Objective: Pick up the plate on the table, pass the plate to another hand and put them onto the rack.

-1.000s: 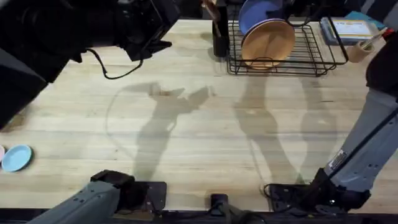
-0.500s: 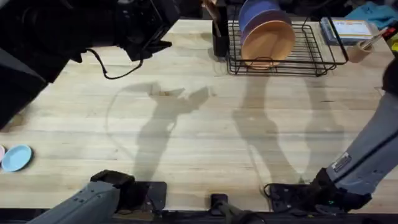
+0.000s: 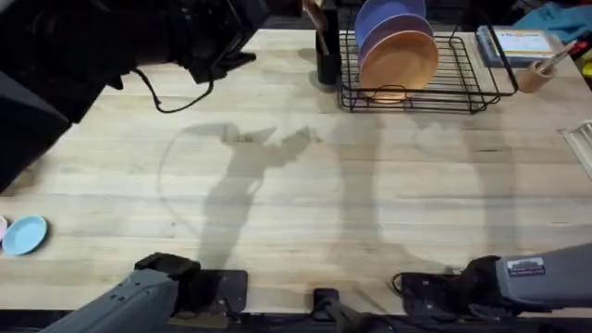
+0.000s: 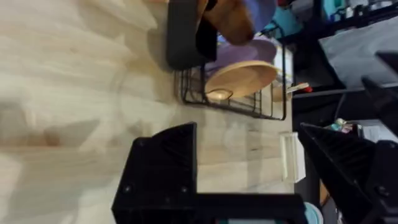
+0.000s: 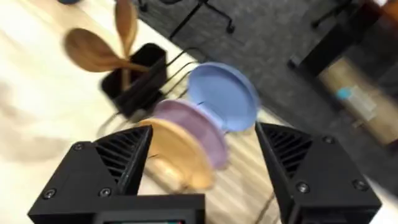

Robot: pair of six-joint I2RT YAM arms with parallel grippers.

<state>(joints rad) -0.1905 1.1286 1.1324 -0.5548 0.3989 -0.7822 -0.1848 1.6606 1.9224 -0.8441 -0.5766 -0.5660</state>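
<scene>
Both claws are spread wide and hold nothing: the right claw (image 5: pixel 202 171) hangs high off to the side, facing the rack (image 3: pixel 462 79), the left claw (image 4: pixel 249 168) over the desk (image 3: pixel 296 194). Rearmost in the rack stands the plate (image 5: pixel 222 96), behind a purple plate (image 5: pixel 193 130) and an orange plate (image 3: pixel 398 63).

- The rack (image 3: pixel 421 74) stands at the far edge of the table (image 3: pixel 305 185), right of centre.
- Three plates stand on edge in it — the orange plate (image 3: pixel 400 61) nearest, a purple plate (image 3: pixel 384 28) behind it, the plate (image 3: pixel 372 13) farthest back.
- A small light-blue dish (image 3: pixel 24 234) lies near the table's left edge — well apart from the rack.
</scene>
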